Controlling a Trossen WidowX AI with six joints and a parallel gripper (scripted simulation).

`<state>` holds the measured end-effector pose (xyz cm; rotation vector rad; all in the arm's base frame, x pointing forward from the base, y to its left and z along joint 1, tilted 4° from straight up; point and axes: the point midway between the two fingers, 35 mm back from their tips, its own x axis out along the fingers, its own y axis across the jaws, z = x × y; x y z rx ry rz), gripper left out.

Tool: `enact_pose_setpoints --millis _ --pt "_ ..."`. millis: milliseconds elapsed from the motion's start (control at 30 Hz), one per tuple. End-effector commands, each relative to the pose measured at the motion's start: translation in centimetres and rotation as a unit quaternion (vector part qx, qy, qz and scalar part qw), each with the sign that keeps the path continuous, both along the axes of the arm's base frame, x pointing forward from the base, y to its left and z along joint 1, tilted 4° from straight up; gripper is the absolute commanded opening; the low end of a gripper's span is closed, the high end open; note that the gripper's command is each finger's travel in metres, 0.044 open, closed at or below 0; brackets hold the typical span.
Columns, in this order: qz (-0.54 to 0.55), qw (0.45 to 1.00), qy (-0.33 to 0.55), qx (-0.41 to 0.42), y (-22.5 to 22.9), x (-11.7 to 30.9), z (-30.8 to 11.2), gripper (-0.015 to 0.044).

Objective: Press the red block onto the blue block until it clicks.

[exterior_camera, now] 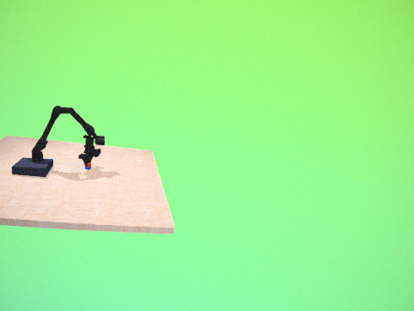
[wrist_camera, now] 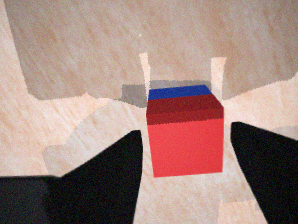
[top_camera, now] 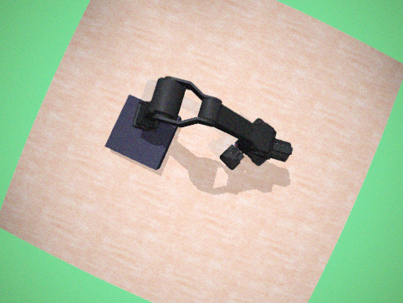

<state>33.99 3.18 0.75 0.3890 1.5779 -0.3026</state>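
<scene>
So the top cam looks down on the bench (top_camera: 201, 247) (exterior_camera: 86, 202) from overhead, rolled so the edges run slanted across its frame. It's far enough back to get the whole arm (top_camera: 234, 119) (exterior_camera: 49, 129), but some of the bench corners get cut off.

The exterior cam sits farther out and looks a bit downward from beyond the long front edge, side-on to the arm. The bench only fills the lower left, with its front right corner in frame and the left end cropped.

Wrist cam is the close one: it peers down between the gripper fingers at the red block (wrist_camera: 188, 147) (exterior_camera: 88, 164) and a sliver of the blue block (wrist_camera: 179, 92) (exterior_camera: 88, 168). Exterior shares both blocks with it; top and exterior share the arm and its base (top_camera: 125, 134) (exterior_camera: 30, 168).
</scene>
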Motion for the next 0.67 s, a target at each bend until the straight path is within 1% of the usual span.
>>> enact_pose_setpoints --millis 0,100,167,633 --pt "-0.001 1.000 -0.003 0.001 -0.1 0.5 2.2 0.0220" --pt "-0.002 1.000 -0.003 0.002 -0.5 0.6 7.5 0.0220" --pt "-0.003 1.000 -0.003 0.002 -0.6 0.3 9.7 0.0220" --pt "-0.003 1.000 -0.003 0.002 -0.6 0.7 10.0 0.0220"
